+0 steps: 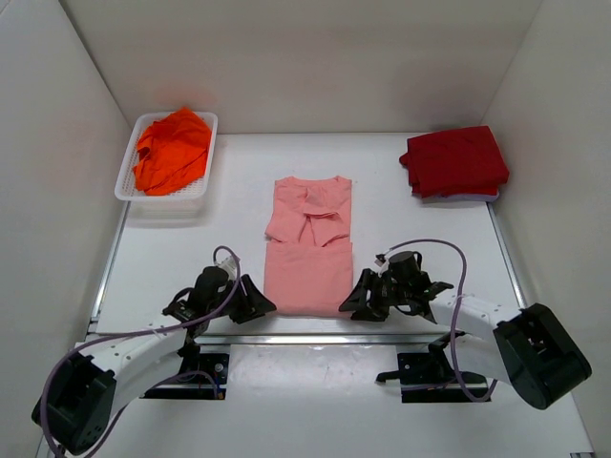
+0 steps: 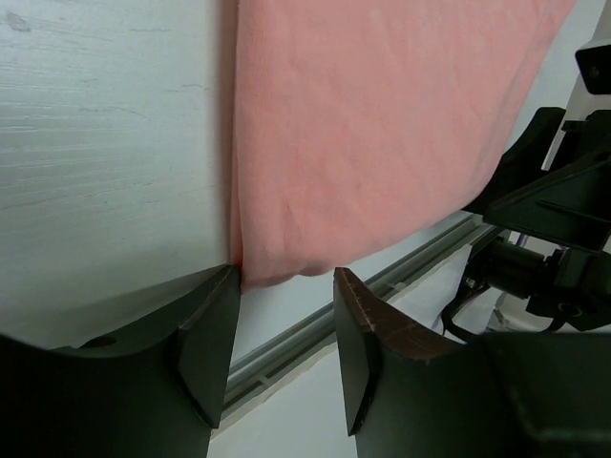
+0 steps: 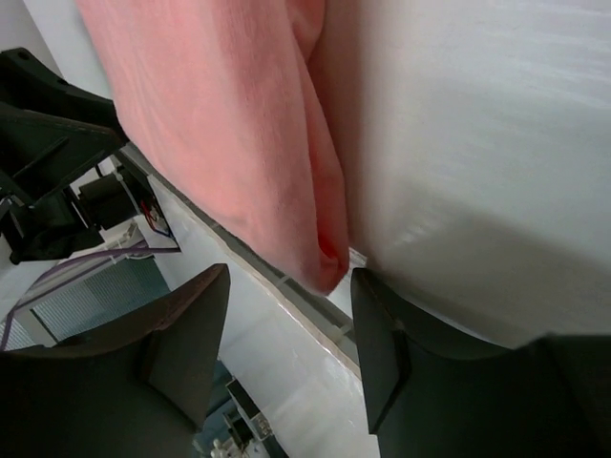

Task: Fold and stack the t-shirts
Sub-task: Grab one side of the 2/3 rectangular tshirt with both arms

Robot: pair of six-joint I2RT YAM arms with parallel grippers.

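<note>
Centrally, the pink shirt (image 1: 308, 253) lies sleeves-in on the table (image 1: 191, 258). At its 6 o'clock corners sit the left gripper (image 1: 262, 305) and right gripper (image 1: 351, 303), jaws parted, grasping nothing. Step: bottom-up fold. Next, presumably: pinch both corners and carry them toward 12 o'clock.

A salmon-pink t-shirt (image 1: 308, 258), a dark red t-shirt (image 1: 453, 160) and a bright orange t-shirt (image 1: 172, 151) are seen, each plain in colour. The tabletop (image 1: 420, 234) and the slotted basket (image 1: 164, 197) are coloured white. The fingers (image 2: 205, 353) are finished in black, the arms (image 1: 124, 358) cased in white and the cables (image 1: 465, 272) sheathed in purple.
</note>
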